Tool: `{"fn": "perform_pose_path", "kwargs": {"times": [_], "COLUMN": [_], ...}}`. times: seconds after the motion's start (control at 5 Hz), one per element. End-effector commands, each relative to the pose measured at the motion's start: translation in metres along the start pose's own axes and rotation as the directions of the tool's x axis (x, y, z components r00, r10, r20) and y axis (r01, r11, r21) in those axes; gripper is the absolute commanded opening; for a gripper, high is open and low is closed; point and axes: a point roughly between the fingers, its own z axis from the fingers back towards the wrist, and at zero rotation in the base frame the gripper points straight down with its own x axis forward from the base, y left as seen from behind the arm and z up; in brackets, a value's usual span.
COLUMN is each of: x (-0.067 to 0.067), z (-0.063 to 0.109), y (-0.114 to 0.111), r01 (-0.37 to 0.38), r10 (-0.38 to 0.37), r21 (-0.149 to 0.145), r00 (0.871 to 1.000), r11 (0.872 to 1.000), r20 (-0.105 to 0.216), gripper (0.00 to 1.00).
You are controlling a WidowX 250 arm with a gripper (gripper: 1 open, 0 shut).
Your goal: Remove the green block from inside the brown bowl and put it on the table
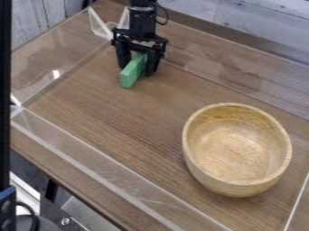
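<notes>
The matte green block [132, 70], a small rectangular bar, lies on the wood-grain desk [108, 135], well apart from the round, thick-rimmed brown bowl [237, 149]. The black pincer [139, 61] stands spread, fingers either side of the block's far end.
</notes>
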Motion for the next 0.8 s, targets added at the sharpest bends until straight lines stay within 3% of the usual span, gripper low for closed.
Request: {"fn": "perform_pose_path", "kwargs": {"times": [0.0, 0.2, 0.4, 0.6], "x": [0.003, -0.005, -0.016, -0.027], "z": [0.041, 0.069, 0.113, 0.150], "y": [0.005, 0.006, 0.008, 0.014], "r01": [0.011, 0.027, 0.046, 0.065], "r10": [-0.009, -0.023, -0.038, -0.053], "r21": [-0.019, -0.031, -0.037, -0.042], "r00": [0.996, 0.992, 0.980, 0.970], "r11": [1.000, 0.999, 0.998, 0.997], "r20": [0.091, 0.124, 0.196, 0.237], "gripper": [1.00, 1.00, 1.00, 1.00]}}
